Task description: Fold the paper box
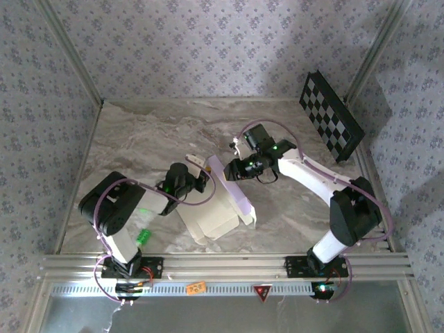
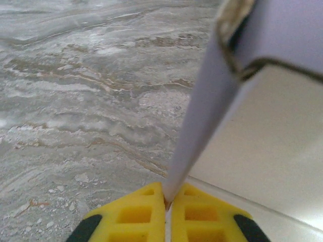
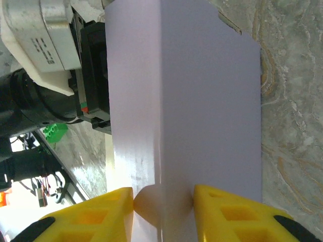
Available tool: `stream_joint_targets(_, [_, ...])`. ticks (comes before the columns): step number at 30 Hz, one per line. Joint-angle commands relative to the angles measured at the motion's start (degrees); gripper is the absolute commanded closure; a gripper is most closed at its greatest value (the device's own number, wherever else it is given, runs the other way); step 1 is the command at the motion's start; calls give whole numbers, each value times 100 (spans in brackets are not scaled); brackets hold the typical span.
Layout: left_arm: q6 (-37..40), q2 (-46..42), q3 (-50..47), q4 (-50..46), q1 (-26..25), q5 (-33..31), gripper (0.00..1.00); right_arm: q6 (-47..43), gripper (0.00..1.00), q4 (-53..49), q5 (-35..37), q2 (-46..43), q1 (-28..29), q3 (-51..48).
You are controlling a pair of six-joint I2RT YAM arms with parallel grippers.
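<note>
The paper box [image 1: 211, 211] lies half folded at the middle of the marble table, its cream side up and one long lavender panel [image 1: 234, 189] standing on edge. My left gripper [image 1: 201, 177] is at the panel's far left end. In the left wrist view its yellow fingers [image 2: 132, 217] are shut on the thin edge of a lavender flap [image 2: 199, 121], with the cream panel [image 2: 267, 151] to the right. My right gripper [image 1: 229, 168] meets the same panel from the right. Its yellow fingers [image 3: 227, 214] stand apart at the creased lavender wall [image 3: 202, 101].
A black-and-white checkerboard panel [image 1: 331, 116] leans against the back right wall. A small green piece [image 1: 143, 236] lies by the left arm's base. The left arm's black and white wrist [image 3: 55, 65] is close beside the lavender wall. Aluminium rails edge the table.
</note>
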Motion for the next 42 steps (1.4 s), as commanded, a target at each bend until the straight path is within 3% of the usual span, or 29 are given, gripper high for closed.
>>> stream_joint_targets(1, [-603,72,60,489,-93,-571,97,303,65,-55,-142,64,-67,-289])
stream_joint_targets(4, [-576,14,71,288,-310,-1054,100,528,66,138,-287,26,-88,-408])
stream_joint_targets(9, [-607,-328,269,-843,-678,-2105,100,833,67,392,-550,-41,-91,-540])
stream_joint_targets(11, [-511,-436,221,-893,-845,-2243,100,926,67,487,-635,-53,-112,-607])
stream_joint_targets(16, [-353,-404,123,-601,-897,-2201,81,926,67,518,-737,40,-256,-628])
stream_joint_targets(24, [-14,-677,118,-448,-667,-1577,56,648,67,312,-847,105,-550,-594])
stream_joint_targets(28, [-44,-737,-30,-141,-395,-1293,52,578,66,238,-917,76,-662,-534])
stream_joint_targets(35, [-58,-403,97,480,26,42,48,401,58,12,-1081,74,-731,-335])
stream_joint_targets(42, [-68,-4,449,643,39,343,48,293,55,-156,-1129,11,-802,-110])
